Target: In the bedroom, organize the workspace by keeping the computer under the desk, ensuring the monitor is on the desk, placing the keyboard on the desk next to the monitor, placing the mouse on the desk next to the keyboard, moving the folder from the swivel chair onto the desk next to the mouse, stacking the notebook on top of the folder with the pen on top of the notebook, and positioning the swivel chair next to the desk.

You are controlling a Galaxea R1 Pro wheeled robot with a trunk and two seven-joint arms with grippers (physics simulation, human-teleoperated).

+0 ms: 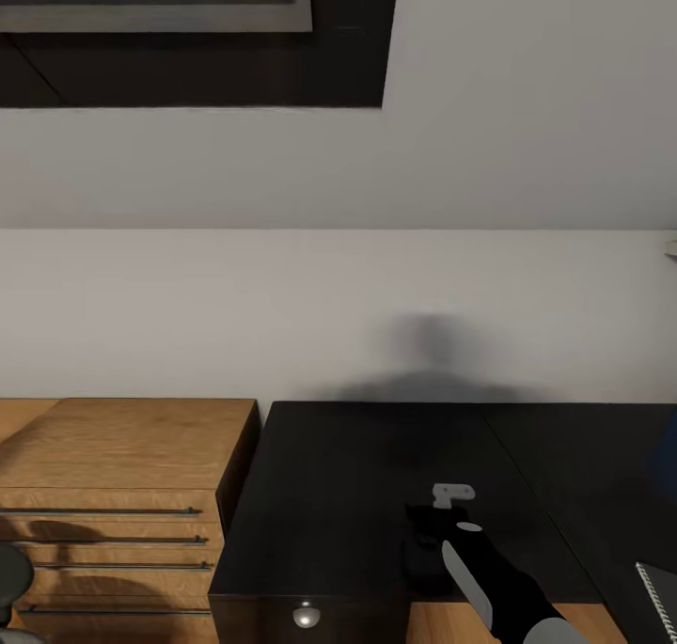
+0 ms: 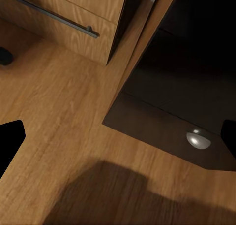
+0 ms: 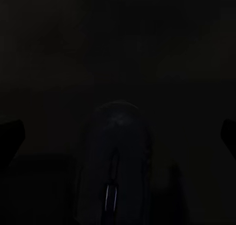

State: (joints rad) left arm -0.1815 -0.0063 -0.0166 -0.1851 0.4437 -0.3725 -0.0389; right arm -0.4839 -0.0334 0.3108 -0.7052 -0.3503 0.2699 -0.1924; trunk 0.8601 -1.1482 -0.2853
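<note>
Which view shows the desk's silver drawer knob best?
The left wrist view: the knob appears large and clear on the black drawer front of the desk. The head view catches it small at the lower edge. The right wrist view is too dark to tell.

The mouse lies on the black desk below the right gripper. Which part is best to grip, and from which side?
Grip the mouse across its two long sides, near the middle, coming down from above. It lies flat on the desk and is low and rounded, so its ends offer little hold. The right gripper looks open over it. The view is dark, so this is tentative.
</note>
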